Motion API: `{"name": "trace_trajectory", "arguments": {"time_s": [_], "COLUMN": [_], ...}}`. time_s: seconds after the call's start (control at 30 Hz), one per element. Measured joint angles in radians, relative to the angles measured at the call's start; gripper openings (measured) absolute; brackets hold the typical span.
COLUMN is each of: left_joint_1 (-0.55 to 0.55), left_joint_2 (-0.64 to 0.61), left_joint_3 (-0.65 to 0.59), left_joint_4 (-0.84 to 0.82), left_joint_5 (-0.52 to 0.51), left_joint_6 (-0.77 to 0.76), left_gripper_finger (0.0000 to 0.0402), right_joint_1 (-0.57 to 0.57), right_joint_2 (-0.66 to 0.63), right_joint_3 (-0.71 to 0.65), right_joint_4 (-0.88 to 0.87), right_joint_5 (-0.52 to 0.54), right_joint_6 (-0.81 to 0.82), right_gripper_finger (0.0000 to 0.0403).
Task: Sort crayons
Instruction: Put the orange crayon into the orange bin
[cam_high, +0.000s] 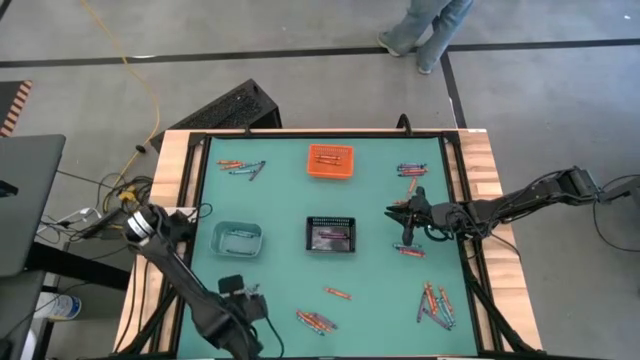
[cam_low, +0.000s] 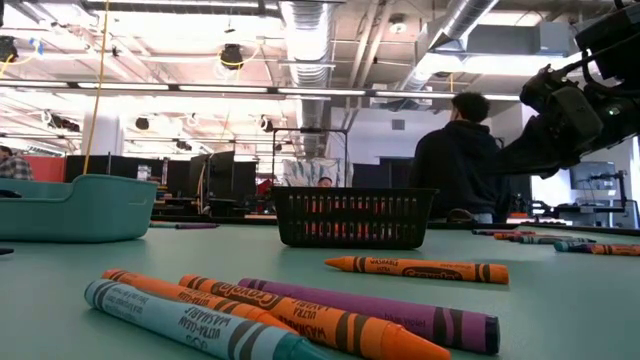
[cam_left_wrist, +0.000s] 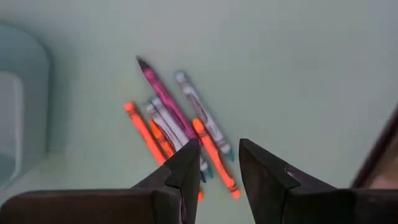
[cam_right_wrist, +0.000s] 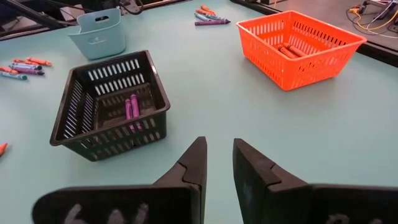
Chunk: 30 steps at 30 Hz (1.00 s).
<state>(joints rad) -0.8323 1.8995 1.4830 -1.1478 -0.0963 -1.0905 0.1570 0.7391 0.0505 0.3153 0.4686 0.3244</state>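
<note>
The left pincer (cam_left_wrist: 216, 163), spread and empty, hovers over a crayon heap (cam_left_wrist: 177, 134) on the desk's near edge — picking looks due, needing a drop onto one stick — while the right pincer (cam_right_wrist: 219, 163), parted and empty, waits near the black bin (cam_right_wrist: 106, 102).

Above me one camera looks straight down on my whole table (cam_high: 380, 210); another sits at tabletop height, close behind crayons (cam_low: 300, 310). My left wrist camera faces down on that cluster; my right wrist's shares the black bin (cam_right_wrist: 109, 106) with both.
</note>
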Motion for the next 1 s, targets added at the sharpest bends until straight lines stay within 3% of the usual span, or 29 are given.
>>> {"name": "trace_trajectory", "arguments": {"time_s": [0.3, 0.47, 0.67, 0.83, 1.0], "left_joint_1": [0.031, 0.065, 0.102, 0.104, 0.100], "left_joint_2": [0.011, -0.014, -0.213, -0.423, -0.488], "left_joint_3": [0.000, -0.076, -0.336, -0.550, -0.716], "left_joint_4": [-0.161, -0.122, 0.023, 0.329, 0.552], "left_joint_5": [-0.105, -0.129, -0.101, -0.087, -0.059], "left_joint_6": [0.013, 0.068, 0.028, -0.070, -0.161], "left_gripper_finger": [0.0100, 0.0100, 0.0100, 0.0100, 0.0100], "right_joint_1": [-0.001, -0.001, -0.001, -0.001, -0.001], "right_joint_2": [0.000, 0.000, 0.000, 0.000, 0.000], "right_joint_3": [0.000, 0.000, 0.000, 0.000, 0.000], "right_joint_4": [0.000, 0.000, -0.001, -0.001, -0.001], "right_joint_5": [0.000, 0.000, 0.000, 0.000, 0.000], "right_joint_6": [0.000, -0.002, -0.003, -0.003, -0.018], "right_gripper_finger": [0.0074, 0.0074, 0.0074, 0.0074, 0.0074]}}
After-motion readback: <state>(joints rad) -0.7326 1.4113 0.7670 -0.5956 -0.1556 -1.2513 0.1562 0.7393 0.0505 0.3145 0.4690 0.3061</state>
